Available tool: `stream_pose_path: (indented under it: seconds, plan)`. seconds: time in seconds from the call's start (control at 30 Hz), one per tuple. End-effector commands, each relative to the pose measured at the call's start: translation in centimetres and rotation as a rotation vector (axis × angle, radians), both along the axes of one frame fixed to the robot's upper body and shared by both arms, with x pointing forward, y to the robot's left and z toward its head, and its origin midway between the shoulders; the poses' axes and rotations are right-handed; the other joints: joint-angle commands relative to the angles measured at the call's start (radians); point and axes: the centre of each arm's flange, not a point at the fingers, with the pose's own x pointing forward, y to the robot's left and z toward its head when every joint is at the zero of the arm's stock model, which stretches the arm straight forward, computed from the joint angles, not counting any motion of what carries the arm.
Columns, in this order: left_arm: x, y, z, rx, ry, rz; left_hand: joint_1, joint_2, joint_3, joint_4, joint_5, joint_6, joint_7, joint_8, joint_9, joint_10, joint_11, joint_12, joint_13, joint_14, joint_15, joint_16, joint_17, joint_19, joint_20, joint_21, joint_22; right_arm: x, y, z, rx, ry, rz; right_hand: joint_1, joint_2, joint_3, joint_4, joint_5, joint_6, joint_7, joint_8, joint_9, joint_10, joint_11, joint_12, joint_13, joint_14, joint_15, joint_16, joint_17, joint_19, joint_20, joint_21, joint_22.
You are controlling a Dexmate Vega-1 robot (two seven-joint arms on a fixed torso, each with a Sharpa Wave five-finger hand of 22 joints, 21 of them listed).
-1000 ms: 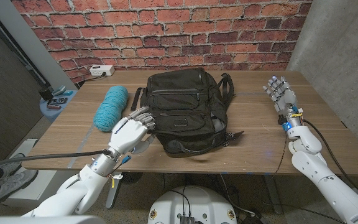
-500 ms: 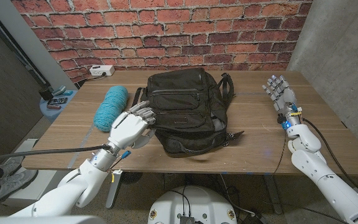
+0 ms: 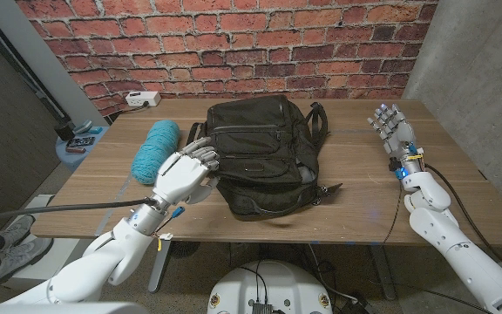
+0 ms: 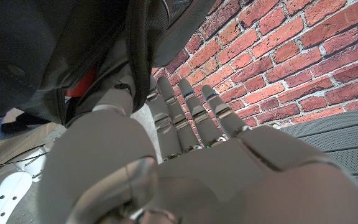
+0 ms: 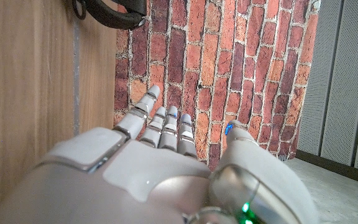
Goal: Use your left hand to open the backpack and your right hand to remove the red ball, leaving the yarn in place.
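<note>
- The wooden tabletop (image 3: 347,174) stretches before me, a red brick wall (image 3: 234,44) standing behind its far edge.
- The black backpack (image 3: 264,157) lies on the middle of the tabletop, its carry handle (image 3: 318,118) toward me. From the left wrist view I see a narrow gap in the backpack's side with something red (image 4: 82,84) showing inside; I cannot tell whether that is the red ball.
- My left arm (image 3: 103,262) comes in from the near left corner, a black cable (image 3: 68,208) running along beside it.
- My right arm (image 3: 451,235) comes in from the near right corner and reaches along the tabletop's right side.
- The teal yarn (image 3: 156,150) lies on the tabletop just beside the backpack's left side, outside the bag.
- My left robot hand (image 3: 186,173) sits at the backpack's left edge, between yarn and bag. Its fingers (image 3: 206,155) curl onto the bag's side; whether they actually pinch fabric or a zipper pull I cannot tell.
- My right robot hand (image 3: 392,129) stands well apart from the backpack, near the tabletop's right far corner, fingers spread wide and holding nothing.
- A white power strip (image 3: 143,99) lies at the far left corner of the tabletop.
</note>
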Motion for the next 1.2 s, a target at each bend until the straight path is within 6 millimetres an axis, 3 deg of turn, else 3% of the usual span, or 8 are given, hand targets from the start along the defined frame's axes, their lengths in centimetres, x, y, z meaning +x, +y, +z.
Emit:
stream_pose_path:
  seconds: [0.03, 1.2]
  plan:
    - [0.0, 0.0, 1.3, -0.030, -0.017, -0.021, -0.001, 0.008, 0.002, -0.008, -0.002, 0.004, -0.002, 0.006, 0.002, -0.008, 0.001, -0.002, 0.004, -0.002, 0.001, -0.006, 0.002, 0.002, 0.010, -0.003, 0.004, -0.2, 0.1, 0.2, 0.002, -0.001, 0.001, -0.008, -0.005, 0.002, -0.003, -0.003, 0.008, 0.000, 0.003, 0.004, 0.001, 0.003, 0.005, 0.005, 0.003, 0.001, 0.002, 0.002, 0.007, -0.005, 0.005, 0.002]
    - [0.5, 0.1, 5.5, -0.191, -0.040, -0.108, -0.002, 0.012, 0.007, -0.016, -0.005, -0.001, 0.006, 0.025, 0.010, 0.012, -0.002, 0.001, 0.014, 0.013, 0.002, -0.012, 0.005, 0.004, 0.009, -0.003, 0.004, -0.9, 1.2, -0.1, -0.060, 0.070, -0.021, -0.012, -0.004, 0.005, -0.007, -0.003, 0.009, -0.001, 0.002, 0.004, 0.000, 0.001, 0.005, 0.005, 0.002, 0.003, 0.002, 0.002, 0.008, -0.002, 0.005, 0.002]
